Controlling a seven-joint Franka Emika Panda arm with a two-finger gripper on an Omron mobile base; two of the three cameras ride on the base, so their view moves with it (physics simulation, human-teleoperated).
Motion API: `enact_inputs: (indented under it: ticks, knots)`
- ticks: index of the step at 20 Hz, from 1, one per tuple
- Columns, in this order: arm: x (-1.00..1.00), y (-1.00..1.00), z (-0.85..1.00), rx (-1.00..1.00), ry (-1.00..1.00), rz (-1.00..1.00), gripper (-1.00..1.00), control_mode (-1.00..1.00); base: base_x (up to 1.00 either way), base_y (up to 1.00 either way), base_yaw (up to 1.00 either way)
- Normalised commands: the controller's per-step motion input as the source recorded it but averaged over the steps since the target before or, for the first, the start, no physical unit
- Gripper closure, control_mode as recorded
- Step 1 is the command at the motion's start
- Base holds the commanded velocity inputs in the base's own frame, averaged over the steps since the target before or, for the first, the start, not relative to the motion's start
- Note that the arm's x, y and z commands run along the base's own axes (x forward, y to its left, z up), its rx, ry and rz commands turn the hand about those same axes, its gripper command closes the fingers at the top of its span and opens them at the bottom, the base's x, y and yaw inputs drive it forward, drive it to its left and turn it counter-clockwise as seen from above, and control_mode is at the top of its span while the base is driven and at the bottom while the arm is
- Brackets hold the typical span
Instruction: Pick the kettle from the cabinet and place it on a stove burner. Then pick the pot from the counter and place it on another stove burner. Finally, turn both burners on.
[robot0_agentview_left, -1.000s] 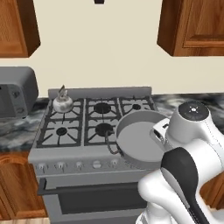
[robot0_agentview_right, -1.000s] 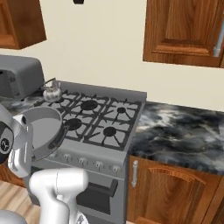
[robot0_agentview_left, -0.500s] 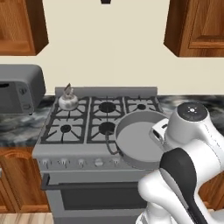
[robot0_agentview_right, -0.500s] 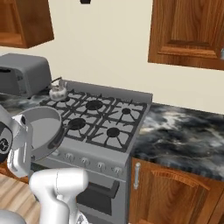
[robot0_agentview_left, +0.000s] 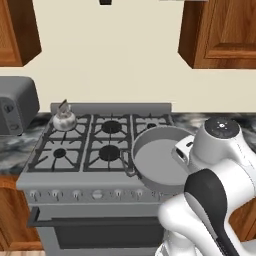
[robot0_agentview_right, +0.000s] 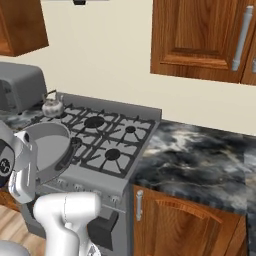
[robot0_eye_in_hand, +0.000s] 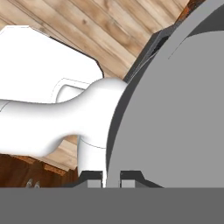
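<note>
Pot (robot0_agentview_left: 160, 160) gripped at its rim by clenched jaws, held in front of the stove (robot0_agentview_left: 100, 185).
Kettle (robot0_agentview_left: 64, 119) sits on the stove's back-left burner (robot0_agentview_left: 67, 125).

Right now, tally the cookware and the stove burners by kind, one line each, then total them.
Kettle: 1, on the back-left burner.
Pot: 1, gripped at its rim by the gripper.
Burners on the stove: 6; the pot hides some.
Total: 8
</note>
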Motion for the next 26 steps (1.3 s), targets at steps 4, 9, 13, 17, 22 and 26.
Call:
enact_inputs:
  ticks: [4,9,13,17,22,26]
  knots:
    - [0.0,0.0,0.0,0.0,0.0,0.0,1.0,1.0,0.72,-0.01,0.0]
    - [0.0,0.0,0.0,0.0,0.0,0.0,1.0,1.0,0.49,0.0,0.0]
    - [0.0,0.0,0.0,0.0,0.0,0.0,1.0,1.0,0.12,0.0,0.0]
    - [0.0,0.0,0.0,0.0,0.0,0.0,1.0,1.0,0.0,0.01,0.0]
    - [0.0,0.0,0.0,0.0,0.0,0.0,1.0,1.0,0.04,0.02,0.0]
    - [0.0,0.01,0.0,0.0,0.0,0.0,1.0,-1.0,0.02,0.04,0.0]
